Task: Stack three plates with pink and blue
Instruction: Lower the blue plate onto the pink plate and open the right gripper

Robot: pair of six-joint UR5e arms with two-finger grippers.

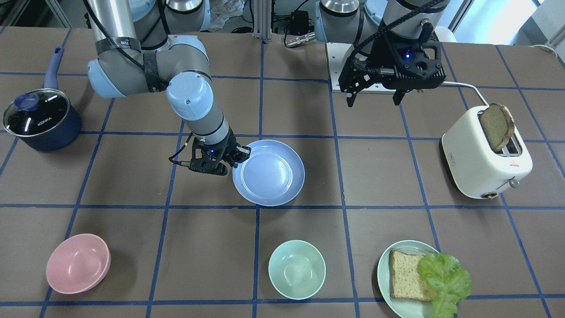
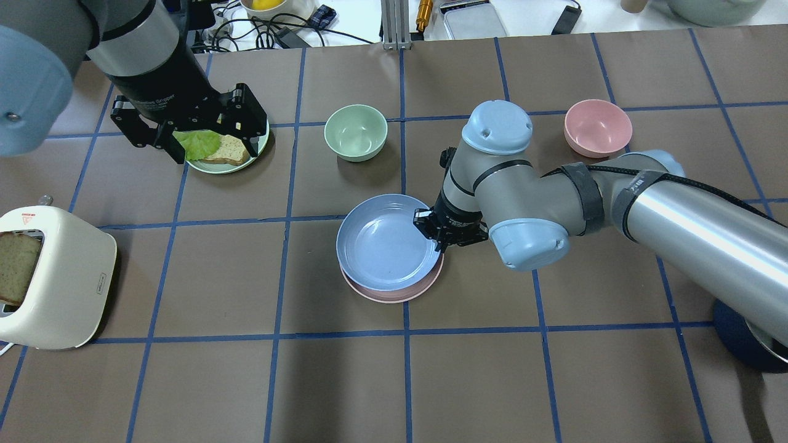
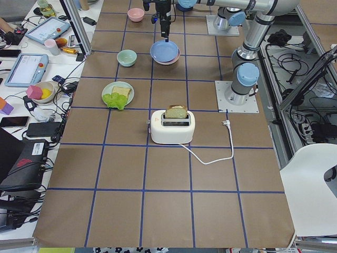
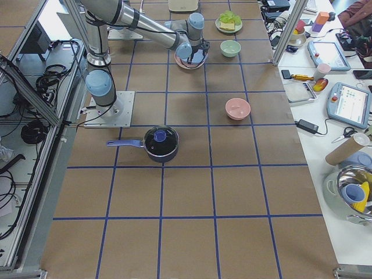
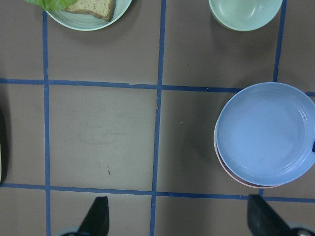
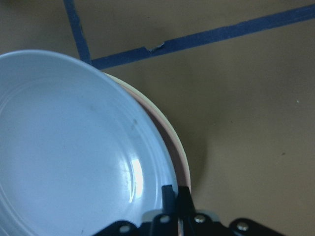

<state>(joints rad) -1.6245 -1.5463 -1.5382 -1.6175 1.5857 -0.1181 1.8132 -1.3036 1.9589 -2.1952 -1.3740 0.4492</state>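
Note:
The light blue plate [image 1: 268, 172] lies on top of the pale pink plate [image 2: 394, 294], set a little off centre, near the table's middle. In the right wrist view the blue plate [image 6: 64, 157] covers the pink plate [image 6: 173, 135], and the pink one's pale rim [image 6: 129, 86] shows just outside the blue one. My right gripper [image 1: 236, 159] is shut on the blue plate's rim, seen also overhead [image 2: 434, 237]. A shadow under that edge suggests it is slightly raised. My left gripper [image 1: 375, 95] is open and empty, high above the table; its fingers [image 5: 96, 216] stand wide apart.
A white toaster [image 1: 485, 159] with a bread slice stands at my left. A dark blue lidded pot [image 1: 42, 119] stands at my right. Along the far edge are a pink bowl [image 1: 77, 263], a mint bowl [image 1: 296, 269] and a mint-green plate [image 1: 384, 269] with bread and lettuce.

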